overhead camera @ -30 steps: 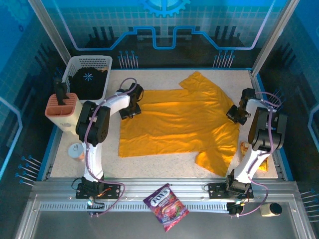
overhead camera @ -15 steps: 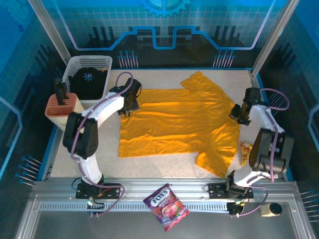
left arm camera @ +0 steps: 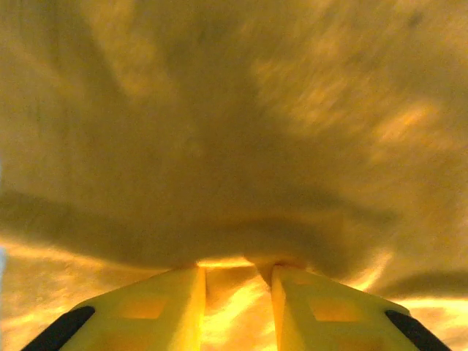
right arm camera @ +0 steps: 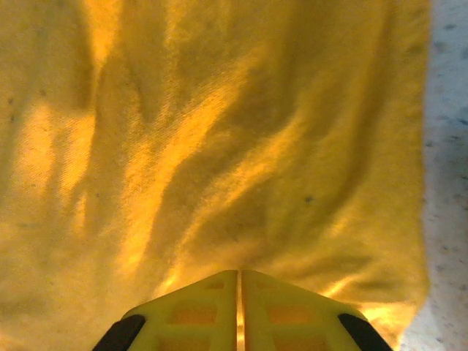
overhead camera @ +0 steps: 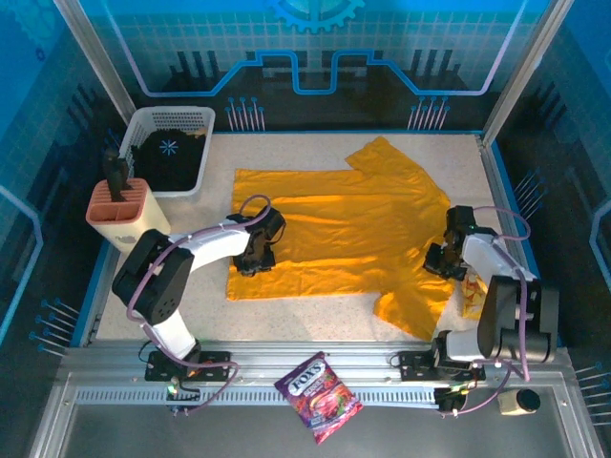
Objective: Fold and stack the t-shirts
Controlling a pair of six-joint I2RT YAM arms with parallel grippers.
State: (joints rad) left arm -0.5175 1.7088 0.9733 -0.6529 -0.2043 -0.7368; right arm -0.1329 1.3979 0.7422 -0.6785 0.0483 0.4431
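The golden-yellow t-shirt lay spread flat in the middle of the desk, its hem to the left, its shoulders to the right, and one sleeve pointing away from the arms and one toward them, a layout that left both short ends within reach of an arm. The left arm had reached over the hem end and stood on the cloth just inside the shirt's near-left corner. The left fingers stood a little apart with a low ridge of fabric humped at their tips. Whether they had a hold on it could not be told. The right arm met the shirt's opposite edge, just beyond the near sleeve. The right fingers were clenched together with the barest slit between them, their tips down on the cloth, and creases ran toward them. That hinted at a nip of thin fabric, though it could not be confirmed. With both arms on the shirt's near half at matching ends, the setup looked like preparation for a first lengthwise fold, lifting the near edge over the far one. No fold had been made yet, so the task seemed barely begun. A white basket holding something dark sat beyond the shirt's far-left corner.
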